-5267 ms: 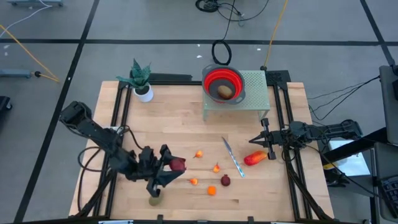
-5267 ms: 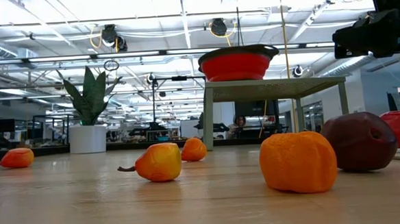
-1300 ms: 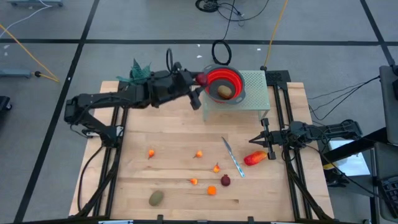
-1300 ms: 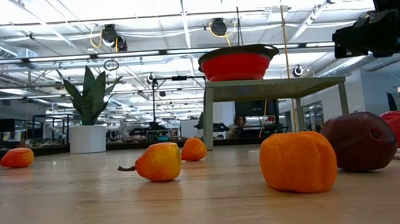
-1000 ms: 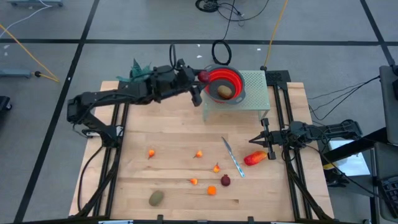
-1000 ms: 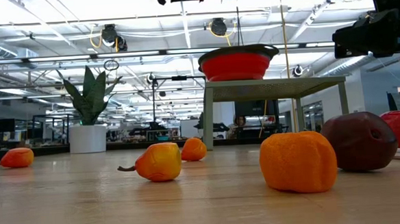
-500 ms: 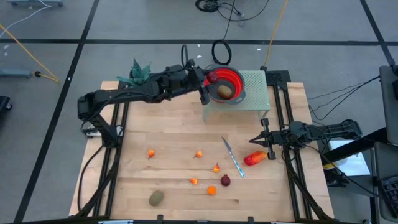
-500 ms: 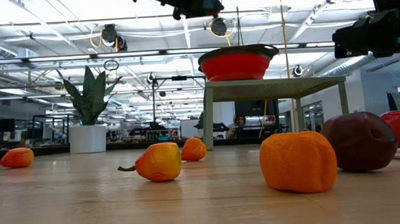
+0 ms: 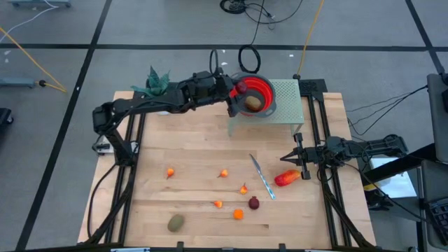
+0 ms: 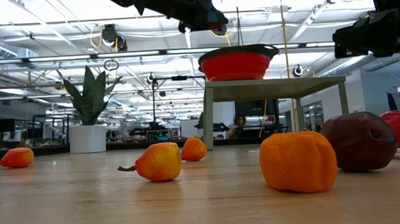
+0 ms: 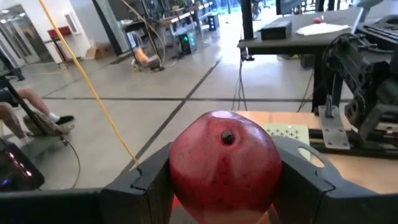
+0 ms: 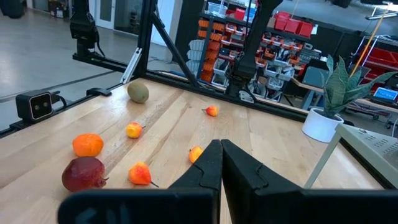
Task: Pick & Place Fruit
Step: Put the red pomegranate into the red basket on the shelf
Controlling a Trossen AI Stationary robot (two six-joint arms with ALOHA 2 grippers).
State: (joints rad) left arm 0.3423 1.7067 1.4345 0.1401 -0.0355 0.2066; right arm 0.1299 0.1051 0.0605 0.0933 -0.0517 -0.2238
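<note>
My left gripper [image 9: 236, 91] reaches from the table's left to the left rim of the red bowl [image 9: 262, 89] and is shut on a dark red ball [image 11: 224, 163]. The bowl stands on a small pale green stand [image 9: 283, 105], with an olive-brown oval [image 9: 253, 103] inside it. On the table lie small orange fruits [image 9: 224, 173], a second dark red ball [image 9: 253, 203], another olive oval [image 9: 176, 222] and an elongated red-orange piece [image 9: 287, 178]. My right gripper [image 9: 297, 158] waits shut at the table's right edge. My left gripper pinches the dark red ball between its two fingers [image 11: 144, 183], one on each side [image 11: 175, 171] of the ball. The fingers lie about level and come from the table's left. The ball is lifted clear, high above the table, at the bowl's left rim.
A slim knife [image 9: 262, 177] lies between the scattered fruit and the red-orange piece. A potted plant [image 9: 158, 91] stands at the far left, close beside my left arm. Black rails [image 9: 133, 133] run along both sides of the table.
My left gripper has carried the dark red ball toward the table's far side, from above its near left part to the bowl's left rim, and has sunk a little. It has stayed shut on the ball. Nothing on the table has moved.
</note>
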